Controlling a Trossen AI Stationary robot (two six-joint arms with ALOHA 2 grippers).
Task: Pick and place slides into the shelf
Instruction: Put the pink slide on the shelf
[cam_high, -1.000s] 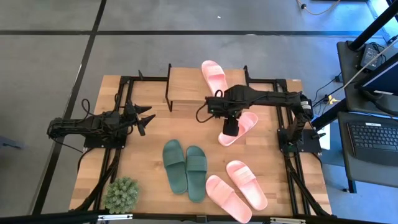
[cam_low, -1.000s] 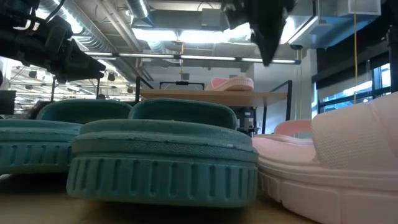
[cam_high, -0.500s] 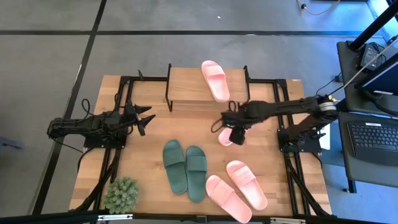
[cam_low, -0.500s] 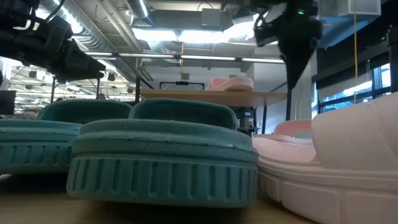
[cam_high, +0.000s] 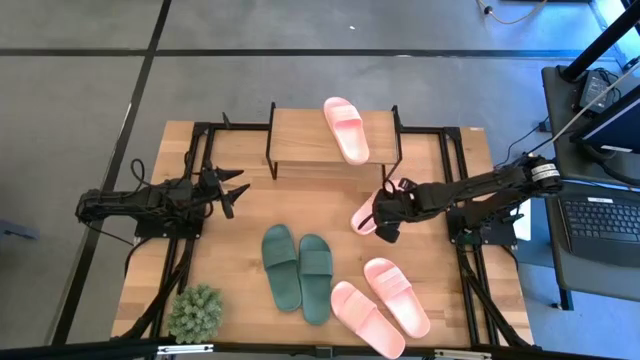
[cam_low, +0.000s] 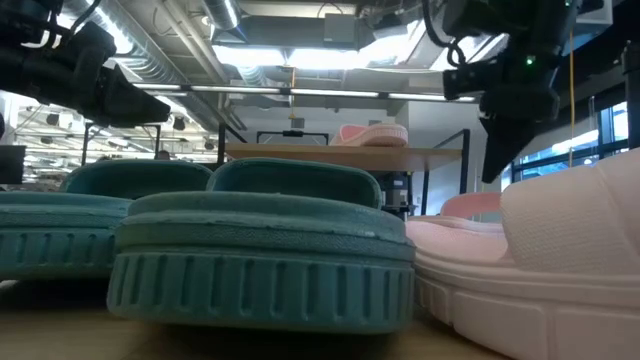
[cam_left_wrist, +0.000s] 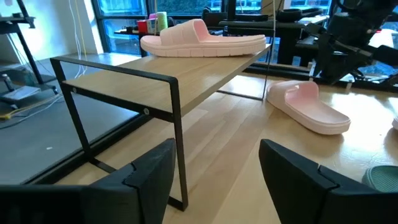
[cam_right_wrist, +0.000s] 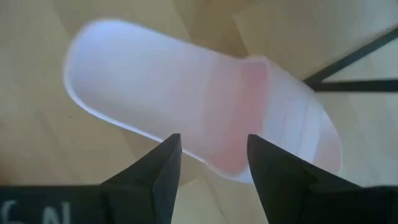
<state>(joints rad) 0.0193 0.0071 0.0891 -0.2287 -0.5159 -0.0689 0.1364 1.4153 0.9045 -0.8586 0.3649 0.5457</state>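
Observation:
The shelf (cam_high: 310, 140) stands at the table's far edge, and one light pink slide (cam_high: 346, 128) lies on its top board by its sole. A second pink slide (cam_high: 366, 213) lies sole-down on the table in front of the shelf's right legs. My right gripper (cam_high: 384, 225) hovers open just over it. The right wrist view has the open gripper (cam_right_wrist: 211, 168) above this slide's strap (cam_right_wrist: 249, 106) without touching. Two dark green slides (cam_high: 298, 270) and two more pink slides (cam_high: 380, 305) lie near the near edge. My left gripper (cam_high: 236, 192) waits open at the left.
A small green potted plant (cam_high: 195, 312) sits at the near left corner. Black frame rails (cam_high: 470, 280) run along both sides of the table. Bare wood (cam_high: 240, 230) lies between the left gripper and the green slides. Desks with a keyboard (cam_high: 600, 220) stand beyond the right edge.
My right gripper has swung from over the pink slide's strap toward the table's right and near edges and has come down lower, its arm now reaching in from the right. The pink slide below it has stayed in place. The left arm kept still.

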